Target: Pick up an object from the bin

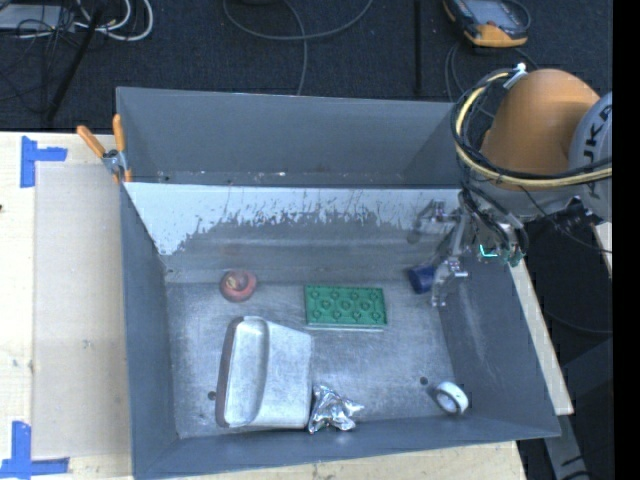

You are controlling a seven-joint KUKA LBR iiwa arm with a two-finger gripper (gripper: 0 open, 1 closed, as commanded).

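Note:
My gripper (446,268) hangs low at the bin's right side, close to the right wall. A small blue thing (419,279) lies right at its left side, touching or nearly touching it; I cannot tell whether it is held. A flat green studded plate (345,307) lies on the bin floor a little to the left of the gripper. Nearer the front right corner sits a small white and blue ring (451,398).
A shiny metal pan (262,373) lies at the front left, with a crumpled ball of foil (333,409) at its right corner. A small reddish round thing (238,285) sits at the left. The arm's orange dome overhangs the bin's right rim.

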